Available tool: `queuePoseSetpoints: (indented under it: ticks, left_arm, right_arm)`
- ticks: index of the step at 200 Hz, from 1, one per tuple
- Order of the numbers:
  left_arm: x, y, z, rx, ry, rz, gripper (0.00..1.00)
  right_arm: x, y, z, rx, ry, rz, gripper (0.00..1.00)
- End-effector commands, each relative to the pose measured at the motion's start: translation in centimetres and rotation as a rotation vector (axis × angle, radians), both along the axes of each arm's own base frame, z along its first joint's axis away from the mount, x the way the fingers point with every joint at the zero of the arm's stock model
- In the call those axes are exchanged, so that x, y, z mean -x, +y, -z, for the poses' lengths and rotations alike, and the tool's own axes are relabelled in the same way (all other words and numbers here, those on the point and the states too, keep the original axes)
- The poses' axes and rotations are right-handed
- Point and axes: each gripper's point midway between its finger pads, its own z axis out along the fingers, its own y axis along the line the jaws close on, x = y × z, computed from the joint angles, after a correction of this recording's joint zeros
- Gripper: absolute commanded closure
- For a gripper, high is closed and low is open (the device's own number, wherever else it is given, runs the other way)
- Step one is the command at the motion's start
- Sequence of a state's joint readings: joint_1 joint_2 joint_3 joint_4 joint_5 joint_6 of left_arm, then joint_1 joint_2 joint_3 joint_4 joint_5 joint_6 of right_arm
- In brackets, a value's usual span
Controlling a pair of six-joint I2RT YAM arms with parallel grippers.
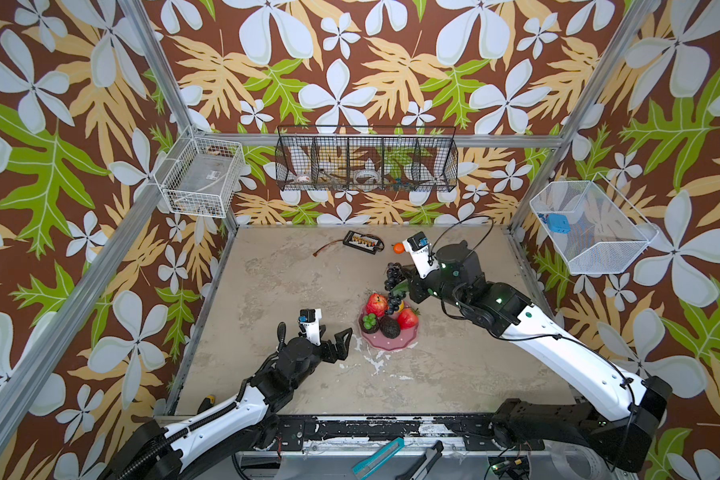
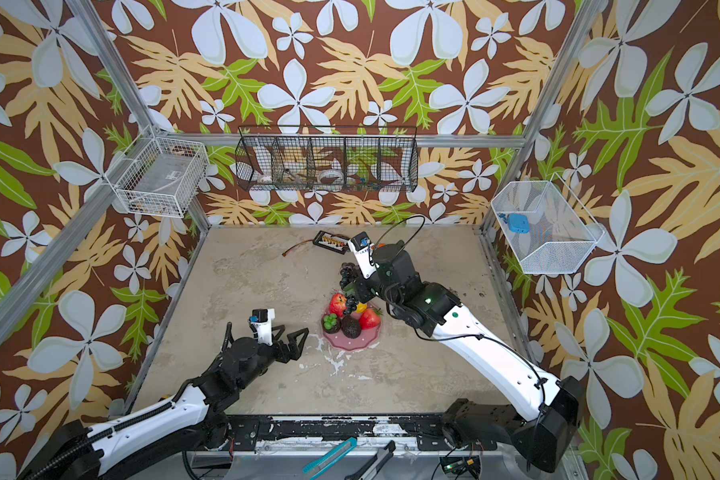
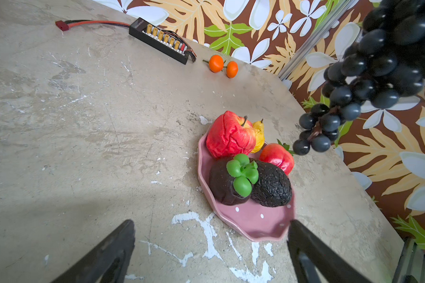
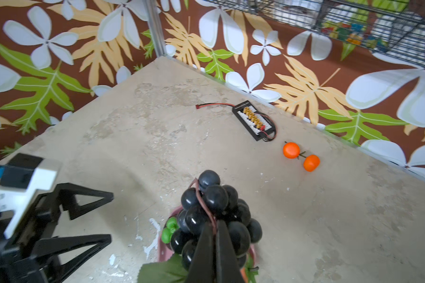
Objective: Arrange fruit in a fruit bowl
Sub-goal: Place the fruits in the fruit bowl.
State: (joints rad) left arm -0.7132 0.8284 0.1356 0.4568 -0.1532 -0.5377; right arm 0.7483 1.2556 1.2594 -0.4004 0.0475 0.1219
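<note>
The fruit bowl (image 3: 253, 225) is shallow and already crowded. In it sit a red apple (image 3: 228, 134), a yellow fruit (image 3: 259, 134), a smaller red fruit (image 3: 277, 156), a dark fruit with a green top (image 3: 227, 181) and a bumpy dark avocado (image 3: 272, 183). There is not much bare room left, only at the near rim. So the big worry is this: if the grape bunch (image 1: 393, 282) comes down on top of the pile, it may slide off and land on the table. It could also push the apple or the small red fruit over the low rim. The bunch is long and floppy, so its bottom grapes may bump the fruit before the rest is low enough. The grip looks thin too, so the bunch might slip out early.

Two oranges (image 3: 216, 63) lie well apart from the bowl, beside a black gadget (image 3: 162, 40) at the back of the table. They are not in the bowl yet, and room for them looks tight.

The right gripper (image 4: 214, 245) is pinched tight on the grape bunch, near its stem and green leaf. The bunch hangs in the air over the back of the bowl, above the apple and the yellow fruit. It is hard to tell if the lowest grapes touch them.

The left gripper (image 1: 344, 343) is spread wide and holds nothing. It waits just beside the bowl.
</note>
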Motion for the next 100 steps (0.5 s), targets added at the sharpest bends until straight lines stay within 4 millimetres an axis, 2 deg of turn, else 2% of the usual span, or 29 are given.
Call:
queuePoseSetpoints:
  ticks: [1,24,50,100]
  left_arm:
    - [0.0,-0.5,-0.8,0.025,-0.026,0.026,0.02]
    - [0.1,-0.6,-0.8,0.025,-0.027,0.032,0.02]
    - [0.2,-0.2,-1.0,0.036,-0.035,0.019,0.02]
    - [0.2,0.1,-1.0,0.039,-0.038,0.007,0.02]
  right_arm:
    - [1.2,0.9,0.5,0.003,0.012,0.01,1.0]
    - [2.9,2.7,1.7,0.018,0.028,-0.03,1.0]
    - [4.2,3.9,3.2,0.037,0.05,-0.051,1.0]
    - [4.8,4.7,5.1,0.037,0.082,-0.063,1.0]
